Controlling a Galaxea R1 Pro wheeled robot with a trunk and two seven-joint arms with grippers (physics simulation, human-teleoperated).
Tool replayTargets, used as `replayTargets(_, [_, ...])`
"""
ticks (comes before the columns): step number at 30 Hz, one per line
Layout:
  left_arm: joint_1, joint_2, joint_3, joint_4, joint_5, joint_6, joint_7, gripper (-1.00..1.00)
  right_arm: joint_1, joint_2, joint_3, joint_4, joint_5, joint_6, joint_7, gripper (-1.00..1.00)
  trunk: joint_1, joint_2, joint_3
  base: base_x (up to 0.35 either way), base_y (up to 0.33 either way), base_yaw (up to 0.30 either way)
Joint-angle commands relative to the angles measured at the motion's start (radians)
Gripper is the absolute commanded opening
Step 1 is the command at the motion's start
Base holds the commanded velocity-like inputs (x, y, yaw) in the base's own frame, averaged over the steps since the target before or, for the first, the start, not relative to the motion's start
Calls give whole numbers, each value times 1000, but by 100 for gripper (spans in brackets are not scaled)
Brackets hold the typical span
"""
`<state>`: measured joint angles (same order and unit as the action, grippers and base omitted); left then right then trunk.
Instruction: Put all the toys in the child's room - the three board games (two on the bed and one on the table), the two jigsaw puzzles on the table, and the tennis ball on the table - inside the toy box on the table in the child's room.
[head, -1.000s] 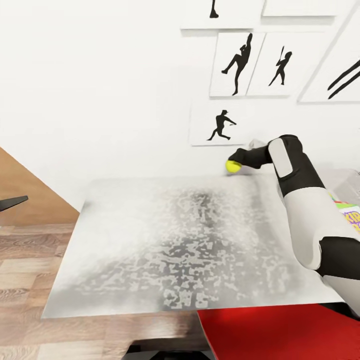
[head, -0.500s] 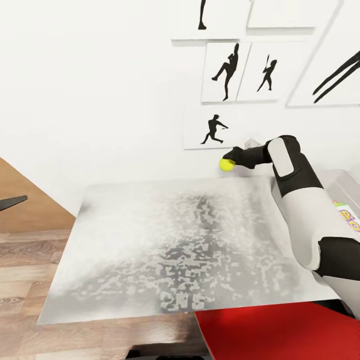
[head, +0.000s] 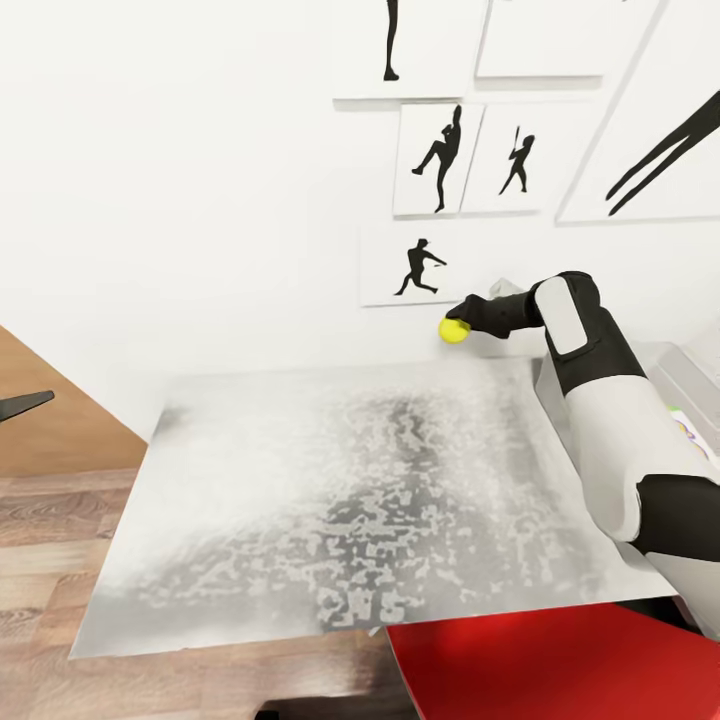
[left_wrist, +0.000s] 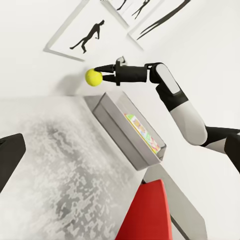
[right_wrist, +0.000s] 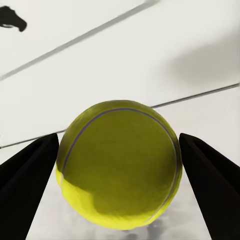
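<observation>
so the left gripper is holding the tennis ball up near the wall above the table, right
Not quite: it is the right gripper, not the left, that holds the tennis ball up near the wall above the table. The head view shows the right arm reaching there, its jaws shut on the ball.

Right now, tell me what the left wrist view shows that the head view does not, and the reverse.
Left wrist view alone: the whole grey toy box lies open, with a bright printed board game flat inside it, and the right pincer holds the tennis ball above the box's far end. Head view alone: the wood-plank floor beside the table's near edge. Both share the ball in the right pincer, the grey table, the red chair and the batter silhouette picture.
</observation>
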<state>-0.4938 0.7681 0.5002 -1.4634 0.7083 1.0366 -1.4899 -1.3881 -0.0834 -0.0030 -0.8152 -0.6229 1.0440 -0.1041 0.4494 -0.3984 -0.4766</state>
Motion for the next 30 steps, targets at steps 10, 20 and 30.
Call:
replayTargets(10, [-1,0,0,0,0,11,-3,100,2,-1,2,-4,-11,3,-11,-100,1,-2,15,0,0,-1])
replayTargets(20, [-1,0,-1,0,0,11,-3,100,3,-2,3,-4,-11,3,-11,-100,1,-2,32,0,0,0])
replayTargets(30, [0,0,0,0,0,11,-3,100,4,2,3,-4,-11,3,-11,-100,1,-2,48,0,0,0])
